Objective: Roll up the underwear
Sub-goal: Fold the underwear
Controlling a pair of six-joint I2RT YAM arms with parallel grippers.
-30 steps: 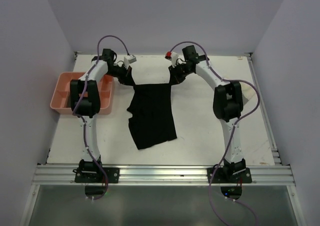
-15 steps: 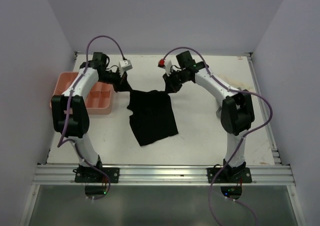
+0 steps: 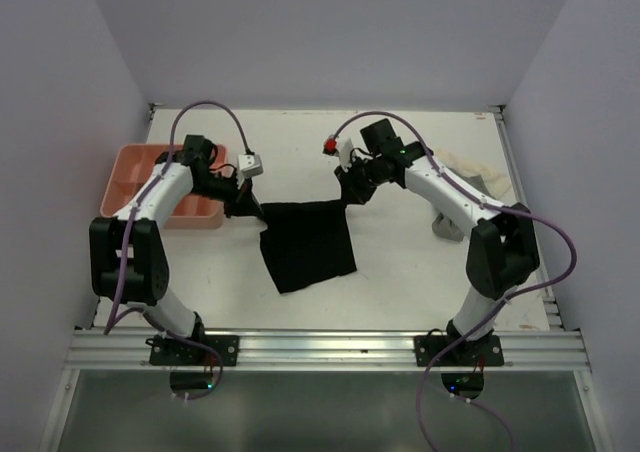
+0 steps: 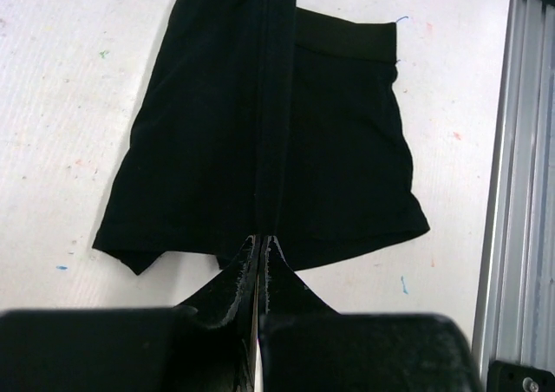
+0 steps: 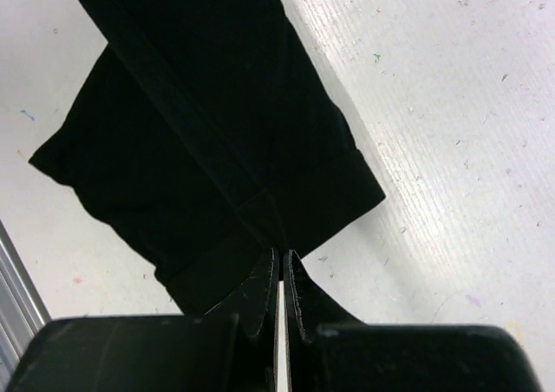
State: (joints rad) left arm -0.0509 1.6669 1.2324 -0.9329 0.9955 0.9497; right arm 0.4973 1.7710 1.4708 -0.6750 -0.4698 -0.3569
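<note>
Black underwear (image 3: 305,247): mid-table, far edge lifted, near part lying flat.
Left gripper (image 3: 250,209): jaws pinched on its far-left corner.
Right gripper (image 3: 350,194): jaws pinched on the far-right corner, likely keeping that edge taut for folding.
Pink tray (image 3: 118,177): far left, apart.

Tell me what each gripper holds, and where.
Both are shut on the black underwear: left gripper at its far left corner, right gripper at its far right corner.
</note>
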